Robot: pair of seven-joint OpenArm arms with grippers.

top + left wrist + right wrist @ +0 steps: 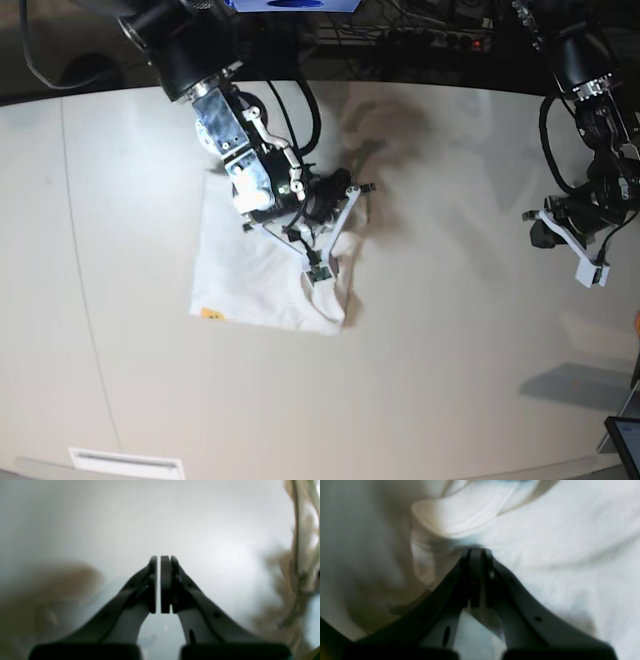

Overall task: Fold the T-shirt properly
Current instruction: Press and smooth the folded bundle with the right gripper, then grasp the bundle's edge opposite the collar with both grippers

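Note:
The white T-shirt (250, 270) lies partly folded on the pale table (450, 330), left of middle in the base view; its print is hidden except a small yellow spot near its front left corner. My right gripper (320, 270) is shut on a bunched edge of the shirt at its front right side. In the right wrist view the closed jaws (476, 552) pinch a fold of the white cloth (545, 542), which covers much of the frame. My left gripper (590, 272) hangs over bare table at the far right, away from the shirt. In the left wrist view it (159, 560) is shut and empty.
Dark cables and equipment (420, 35) lie beyond the table's far edge. A dark device (625, 440) sits at the front right corner. A white label (125, 462) is at the front left edge. A blurred pale shape (302, 542) hangs at the left wrist view's right edge.

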